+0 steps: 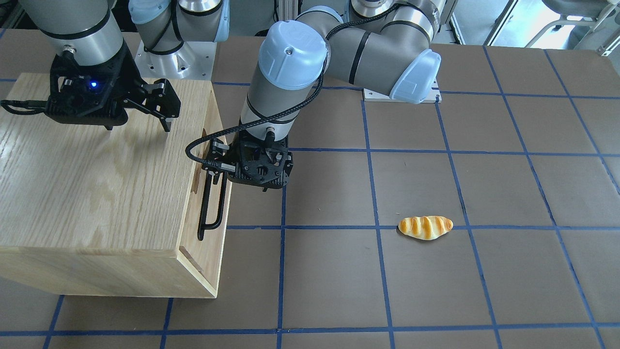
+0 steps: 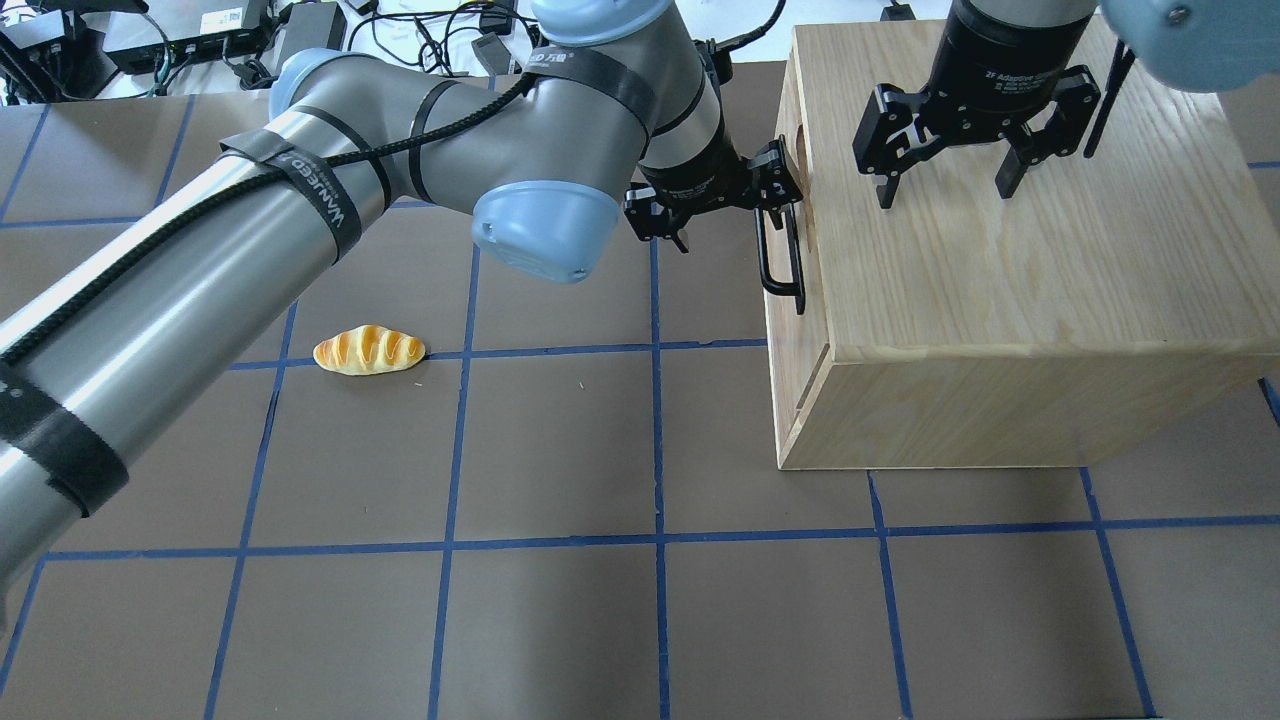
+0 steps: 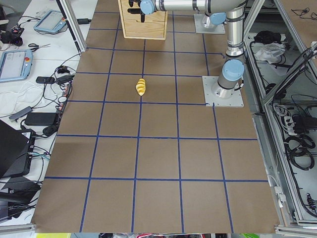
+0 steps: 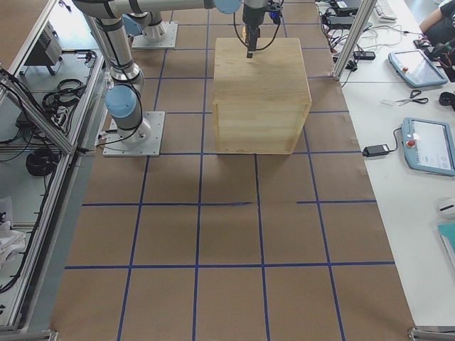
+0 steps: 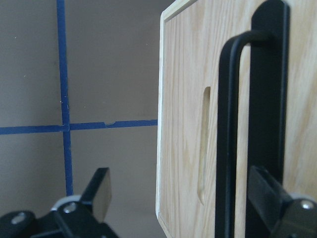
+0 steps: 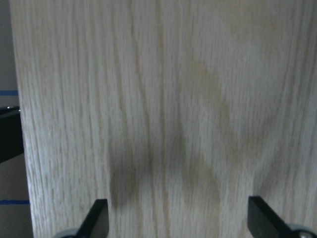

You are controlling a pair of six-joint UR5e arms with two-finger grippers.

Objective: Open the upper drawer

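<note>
The oak cabinet (image 1: 97, 184) stands on the table, its drawer face turned to my left arm. The upper drawer (image 1: 209, 116) sits flush in it, also in the overhead view (image 2: 812, 335). One long black bar handle is on the drawer face. My left gripper (image 1: 254, 169) points down beside the face at the handle's far end, open and holding nothing. In the left wrist view a handle bar (image 5: 225, 148) lies between its fingers (image 5: 99, 193). My right gripper (image 2: 945, 195) hovers open over the cabinet top (image 6: 181, 223).
A toy bread roll (image 1: 425, 227) lies on the brown table with its blue tape grid (image 2: 369, 350). The cabinet fills the table's right part in the overhead view. The arm bases stand at the far edge in the front-facing view.
</note>
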